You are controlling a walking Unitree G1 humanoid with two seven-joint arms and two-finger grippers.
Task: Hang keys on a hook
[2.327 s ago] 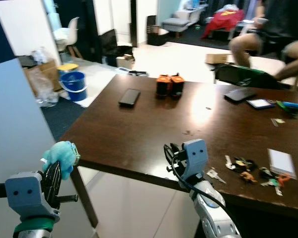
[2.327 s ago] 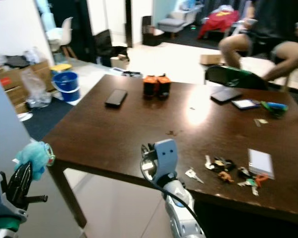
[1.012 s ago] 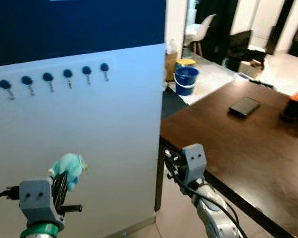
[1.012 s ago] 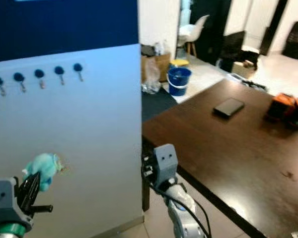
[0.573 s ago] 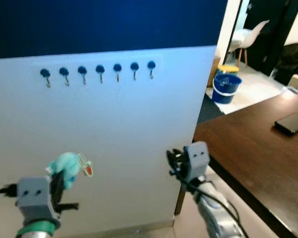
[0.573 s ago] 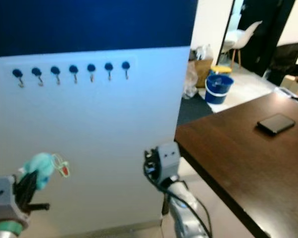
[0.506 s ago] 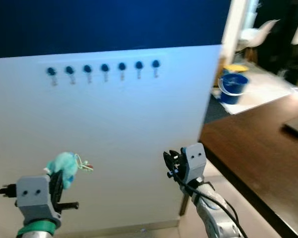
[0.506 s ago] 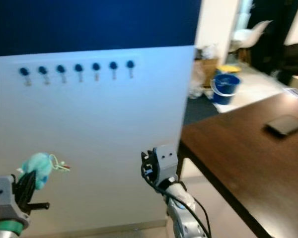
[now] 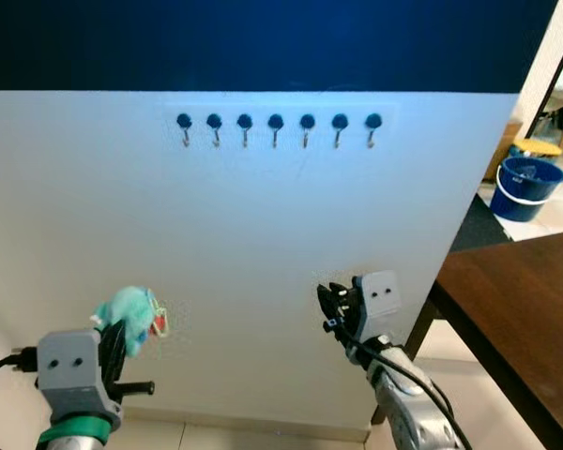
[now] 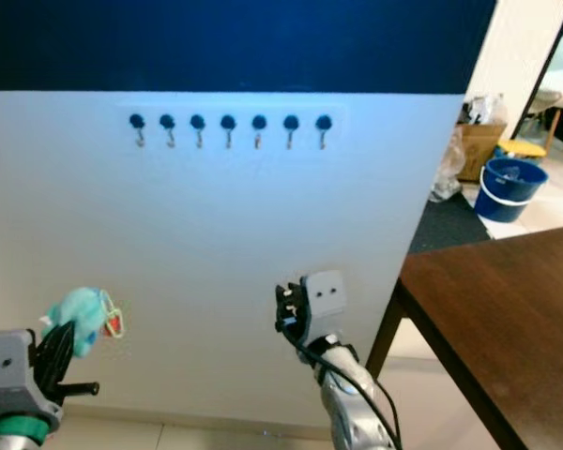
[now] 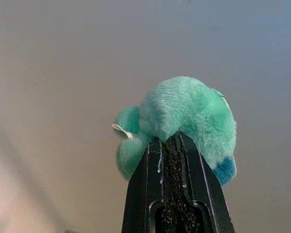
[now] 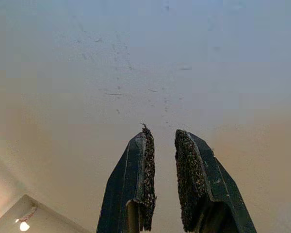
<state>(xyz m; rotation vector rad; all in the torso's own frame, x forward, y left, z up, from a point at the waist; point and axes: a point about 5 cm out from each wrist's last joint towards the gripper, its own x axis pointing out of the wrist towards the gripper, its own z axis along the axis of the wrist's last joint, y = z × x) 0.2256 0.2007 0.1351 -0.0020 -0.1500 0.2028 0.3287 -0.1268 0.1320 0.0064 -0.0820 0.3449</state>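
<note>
left gripper point(image 9: 122, 339): clamped on teal plush keychain point(image 11: 184, 119), low below hook row point(image 9: 276, 123)
right gripper point(image 12: 161, 141): fingers slightly parted, empty, facing white panel point(image 9: 263, 262)

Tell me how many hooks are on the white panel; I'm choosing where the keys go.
7, in one level row high on the white panel, running from the leftmost hook to the rightmost hook. All look bare; none seems hidden.

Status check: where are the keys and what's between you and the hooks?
Left gripper shut on teal plush keychain, held low before the white panel. Right gripper slightly open, holding nothing. Row of seven hooks well above; nothing in the way.
</note>
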